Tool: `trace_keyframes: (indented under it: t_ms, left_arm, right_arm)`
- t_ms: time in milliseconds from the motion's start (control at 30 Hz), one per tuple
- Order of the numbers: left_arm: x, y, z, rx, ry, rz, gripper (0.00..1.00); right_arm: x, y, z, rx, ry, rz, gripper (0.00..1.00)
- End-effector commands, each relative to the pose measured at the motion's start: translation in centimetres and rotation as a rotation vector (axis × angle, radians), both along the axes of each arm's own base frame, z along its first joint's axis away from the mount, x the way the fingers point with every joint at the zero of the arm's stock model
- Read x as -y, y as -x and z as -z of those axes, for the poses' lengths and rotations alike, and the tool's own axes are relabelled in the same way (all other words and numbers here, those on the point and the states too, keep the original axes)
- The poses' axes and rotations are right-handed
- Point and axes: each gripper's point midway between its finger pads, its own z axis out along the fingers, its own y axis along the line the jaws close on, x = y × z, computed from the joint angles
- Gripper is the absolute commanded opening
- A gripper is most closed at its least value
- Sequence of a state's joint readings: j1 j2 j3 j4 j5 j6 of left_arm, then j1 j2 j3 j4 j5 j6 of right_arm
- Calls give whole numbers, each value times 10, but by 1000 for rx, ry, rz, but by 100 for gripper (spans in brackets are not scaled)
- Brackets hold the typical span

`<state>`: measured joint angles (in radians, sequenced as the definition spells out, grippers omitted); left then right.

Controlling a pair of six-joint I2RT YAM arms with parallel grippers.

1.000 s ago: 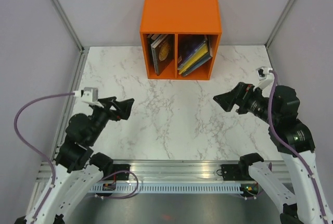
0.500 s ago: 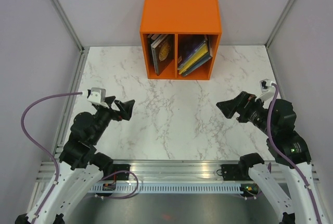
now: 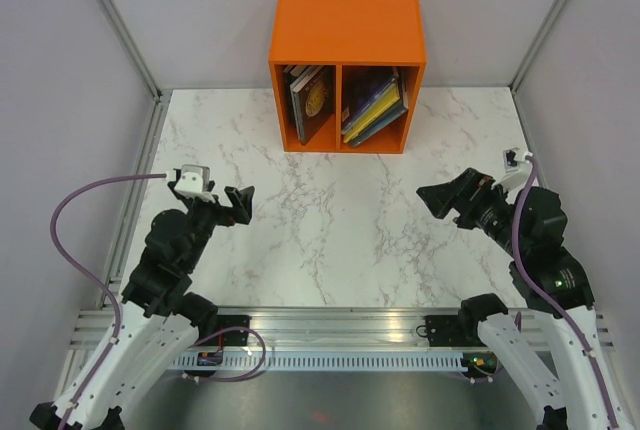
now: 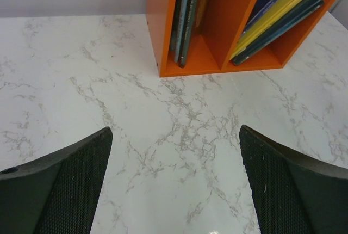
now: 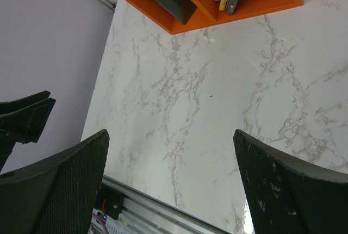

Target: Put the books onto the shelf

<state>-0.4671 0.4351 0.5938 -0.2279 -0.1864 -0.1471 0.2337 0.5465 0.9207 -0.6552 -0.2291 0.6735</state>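
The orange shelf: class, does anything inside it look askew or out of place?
Yes. In the shelf, the right compartment's books lean steeply in a slumped stack instead of standing. The left compartment's books stand nearly upright. No damage shows.

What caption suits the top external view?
Thin paperback books sit in both compartments of the bright orange box shelf; left pincer and right pincer open, empty.
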Motion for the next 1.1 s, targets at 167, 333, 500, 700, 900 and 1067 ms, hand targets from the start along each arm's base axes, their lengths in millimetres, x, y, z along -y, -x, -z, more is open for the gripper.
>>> trace_keyframes:
  t_ms: [167,333,500,700,900,1067]
  left_arm:
    - [-28,-25,16,19,7,-218,100]
    - [-43,-44,69,31,-161,-302,100]
    - [-59,-64,113,-10,-120,-416,100]
    - [-73,-82,149,-54,-104,-416,100]
    - [-74,-109,140,14,-220,-327,100]
    - [-82,-121,140,42,-105,-288,100]
  right_arm:
    - [-2,-19,-5,33,-11,19,98]
    - [-5,-30,8,-4,-22,27,98]
    - [-2,-38,16,-47,-40,71,98]
    - [9,-37,22,-58,-32,140,98]
    - [35,-38,32,-79,119,240,98]
    - [48,-36,67,-161,242,265,98]
